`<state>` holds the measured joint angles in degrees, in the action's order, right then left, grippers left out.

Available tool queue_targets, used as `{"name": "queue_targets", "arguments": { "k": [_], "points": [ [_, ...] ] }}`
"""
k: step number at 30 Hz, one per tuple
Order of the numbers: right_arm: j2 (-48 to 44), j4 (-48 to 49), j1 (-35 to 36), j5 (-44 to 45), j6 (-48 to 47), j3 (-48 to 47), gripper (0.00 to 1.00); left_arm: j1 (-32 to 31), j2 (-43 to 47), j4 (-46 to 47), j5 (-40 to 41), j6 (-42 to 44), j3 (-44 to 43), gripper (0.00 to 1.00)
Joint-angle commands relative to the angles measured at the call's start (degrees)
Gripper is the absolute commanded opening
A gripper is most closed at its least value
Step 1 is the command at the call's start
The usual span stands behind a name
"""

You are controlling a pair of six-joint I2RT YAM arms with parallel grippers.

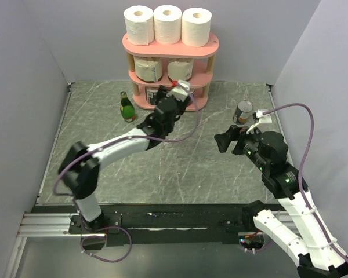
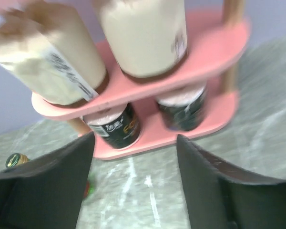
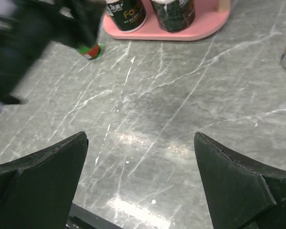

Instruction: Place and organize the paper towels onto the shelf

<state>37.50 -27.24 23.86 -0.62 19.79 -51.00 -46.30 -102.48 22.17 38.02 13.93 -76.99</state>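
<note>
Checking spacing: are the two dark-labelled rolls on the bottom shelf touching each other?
Apart: left wrist view shows pink shelf between the left roll and right roll.

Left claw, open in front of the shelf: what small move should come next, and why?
Probably draw the left claw back from the shelf: it is open and empty, and the rolls all stand shelved: three white rolls on top, two beige rolls mid-tier, two dark-banded rolls at the bottom.
</note>
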Motion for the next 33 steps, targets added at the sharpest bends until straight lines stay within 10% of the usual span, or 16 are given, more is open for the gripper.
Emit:
{"name": "queue_targets", "arguments": {
  "k": [1, 2, 22, 33],
  "points": [
    [-1.81, -2.72, 0.14, 3.95, -1.16, -5.59, 1.0, 0.43, 11.49, -6.61, -5.31, -12.96, 3.5, 0.83],
    [-1.9, -4.29, 0.14, 5.18, 0.06, -6.12, 1.0, 0.43, 16.03, -7.14, -6.28, -16.27, 4.38, 0.99],
    [-4.54, -0.62, 0.14, 4.14, 8.95, -2.44, 1.0, 0.43, 54.29, -15.95, -23.86, -29.23, 25.04, 0.96],
    [-2.25, 2.72, 0.05, 0.89, 9.92, -0.42, 1.0, 0.07, 56.51, -15.05, -26.42, -27.38, 26.89, 0.96]
  ]
}}
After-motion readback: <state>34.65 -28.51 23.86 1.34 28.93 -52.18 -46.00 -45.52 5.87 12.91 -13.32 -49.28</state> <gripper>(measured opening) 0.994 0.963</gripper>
